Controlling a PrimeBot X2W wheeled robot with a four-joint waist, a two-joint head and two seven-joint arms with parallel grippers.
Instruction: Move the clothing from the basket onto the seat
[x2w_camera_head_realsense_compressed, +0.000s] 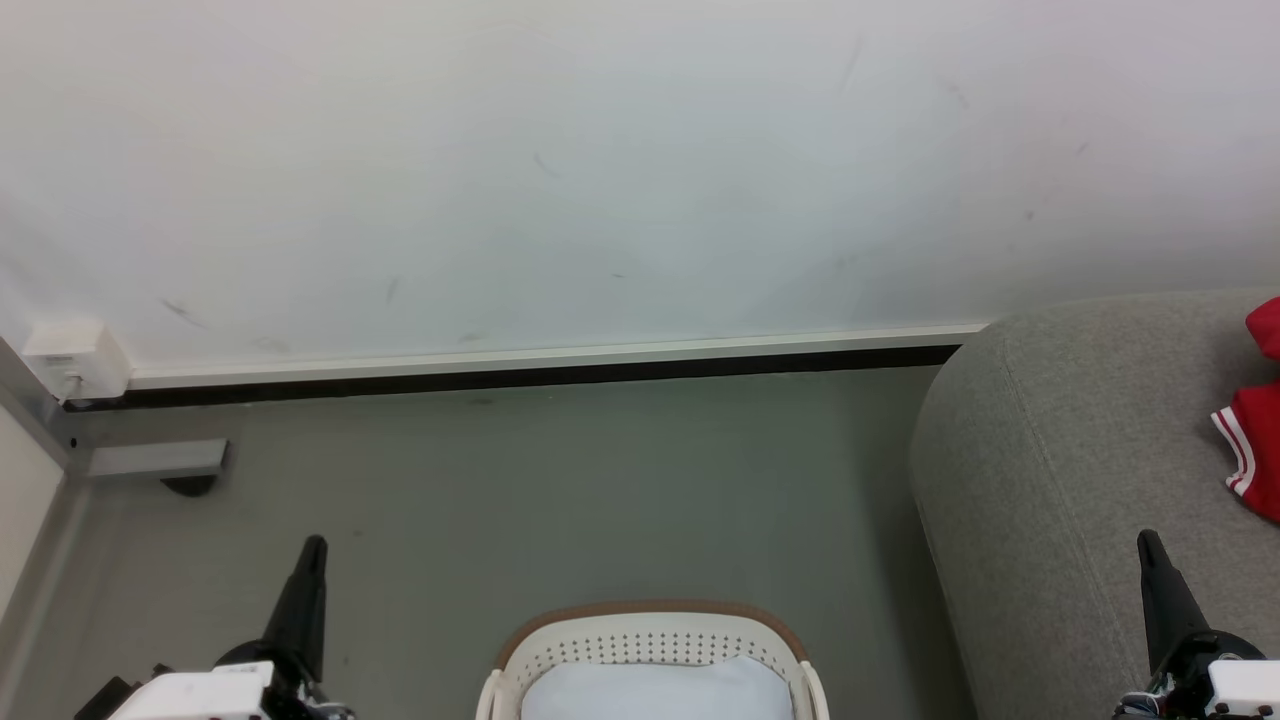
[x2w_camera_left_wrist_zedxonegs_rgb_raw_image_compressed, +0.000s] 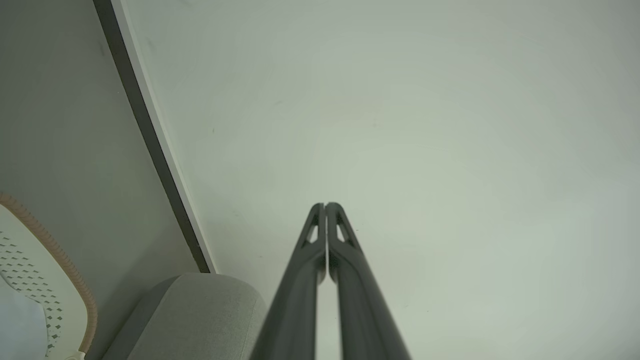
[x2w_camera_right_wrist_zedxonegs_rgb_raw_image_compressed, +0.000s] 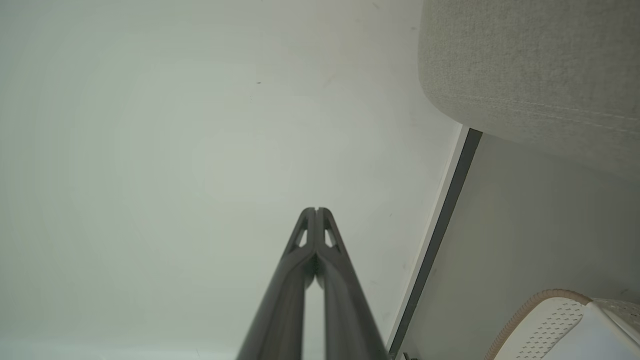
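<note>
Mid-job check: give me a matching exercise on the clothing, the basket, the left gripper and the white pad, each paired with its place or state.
Column one:
1 clothing
2 basket
3 left gripper
4 white pad

Column two:
A shut, holding nothing
B red, lying on the seat
C inside the basket
D on the floor, to the seat's left in the head view

Pairs: 1-B; 2-D; 3-A; 4-C
</note>
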